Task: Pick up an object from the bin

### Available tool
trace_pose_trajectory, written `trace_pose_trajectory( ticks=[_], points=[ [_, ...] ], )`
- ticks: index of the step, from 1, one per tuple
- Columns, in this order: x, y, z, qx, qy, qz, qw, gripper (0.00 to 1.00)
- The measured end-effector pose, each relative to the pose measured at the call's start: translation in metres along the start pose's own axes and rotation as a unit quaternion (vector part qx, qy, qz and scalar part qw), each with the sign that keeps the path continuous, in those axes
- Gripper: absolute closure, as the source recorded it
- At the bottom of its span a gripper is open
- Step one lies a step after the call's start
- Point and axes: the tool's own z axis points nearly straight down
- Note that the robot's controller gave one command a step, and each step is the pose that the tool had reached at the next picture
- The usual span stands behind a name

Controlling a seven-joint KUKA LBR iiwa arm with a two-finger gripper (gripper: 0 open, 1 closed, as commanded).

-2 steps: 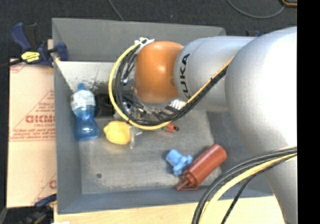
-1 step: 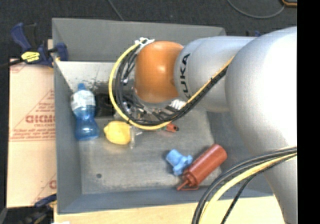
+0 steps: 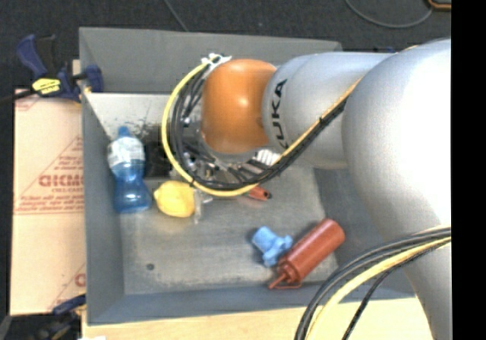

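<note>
1. Nearest the lens is the silver arm, which crosses the bin from its right edge. Its orange cover and looped cables sit over the middle of the bin, toward the far wall.

2. Below that cover the gripper points down at the floor just beside a yellow lemon-shaped thing, which lies left of the middle. The wrist hides most of the claw, so I cannot tell how wide it stands or whether it touches or has hold of anything.

3. Other things in the bin:
   - a blue bottle against the left wall, close to the yellow thing
   - a small red piece under the wrist's right side
   - a small blue piece touching a red-brown bottle, both toward the near right corner and well apart from the gripper

4. Step in hand, as I judge it: the approach or the descent onto a target, with nothing seen lifted clear. The yellow thing is the likeliest target, being the closest.

5. Next move: get the claw squarely over the yellow thing's rounded body — it may roll toward the blue bottle if nudged off-centre — then close and lift straight up.
</note>
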Motion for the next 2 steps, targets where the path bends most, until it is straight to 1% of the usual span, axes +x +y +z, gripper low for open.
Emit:
trace_pose_trajectory(
  ticks=[1,2],
  points=[
    [-0.004,-0.002,0.005,0.000,0.0015,0.003,1.0000,1.00],
    [0.008,0.010,-0.074,0.000,0.0008,-0.170,0.9855,1.00]
  ],
)
